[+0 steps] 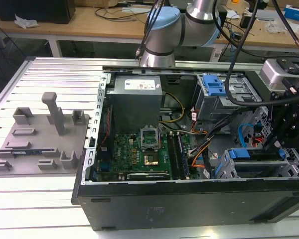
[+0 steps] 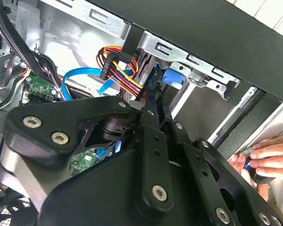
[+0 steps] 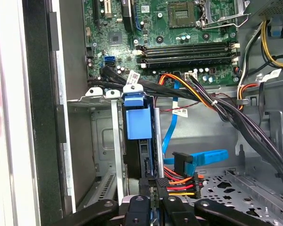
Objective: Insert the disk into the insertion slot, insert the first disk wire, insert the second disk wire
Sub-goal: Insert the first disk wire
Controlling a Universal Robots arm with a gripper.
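— First wrist view?
— Silver disk in blue plastic carrier (image 3: 134,117), seated in the low grey perforated cage (image 3: 102,141), lies lengthwise straight ahead of the black end effector (image 3: 153,188).
— Second wrist view?
— Disk (image 2: 172,77) just ahead; grip state, cannot tell.

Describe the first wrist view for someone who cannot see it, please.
Inside an open computer case, the gripper is at a bundle of red, orange and yellow wires beside the disk, whose blue carrier sits in the grey insertion slot. A blue flat cable lies nearby, and the green motherboard lies beyond.
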